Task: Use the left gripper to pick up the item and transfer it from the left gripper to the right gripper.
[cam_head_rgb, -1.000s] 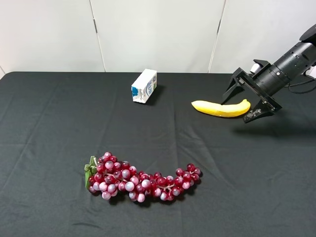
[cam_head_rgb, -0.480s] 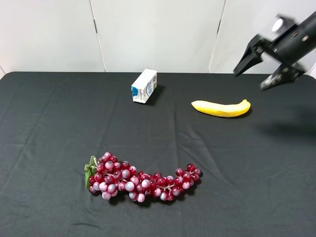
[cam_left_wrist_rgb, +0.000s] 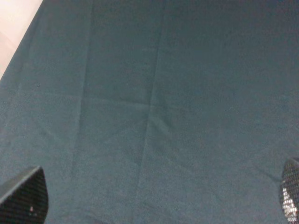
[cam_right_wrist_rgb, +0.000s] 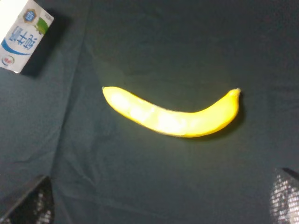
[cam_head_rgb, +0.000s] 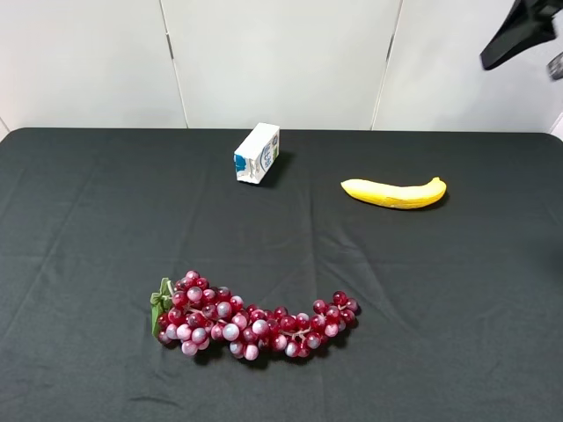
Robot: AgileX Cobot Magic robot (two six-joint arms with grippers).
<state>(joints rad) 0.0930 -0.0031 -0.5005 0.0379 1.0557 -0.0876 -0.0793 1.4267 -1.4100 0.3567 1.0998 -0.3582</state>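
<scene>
Exterior high view: the right gripper (cam_head_rgb: 538,40) sits high in the top right corner, mostly cut off by the frame edge, raised well above the table (cam_head_rgb: 79,220). One black finger (cam_head_rgb: 515,35) shows, slanting down toward the left; a second tip is barely in at the frame edge. Fingers look spread, nothing between them. The banana (cam_head_rgb: 394,193) lies flat on the black cloth, right of centre, well apart from that gripper, curve bowing toward the near edge. White-and-blue carton (cam_head_rgb: 257,152) stands left of the banana, toward the back of the table. Red grape bunch (cam_head_rgb: 251,318) lies near the front, well apart from both. Left arm not visible here.

Left wrist view: the left gripper (cam_left_wrist_rgb: 154,196) hangs over bare dark cloth. Only two mesh-patterned fingertips (cam_left_wrist_rgb: 25,196) show at the picture's lower corners, set wide apart, empty.

Right wrist view: camera looks straight down on the banana (cam_right_wrist_rgb: 173,115), lying free on the cloth, nothing touching it. The right gripper's (cam_right_wrist_rgb: 161,198) two fingertips (cam_right_wrist_rgb: 30,203) show at the lower corners, spread wide, holding nothing. Carton (cam_right_wrist_rgb: 23,44) sits in the upper corner, apart from the banana.
</scene>
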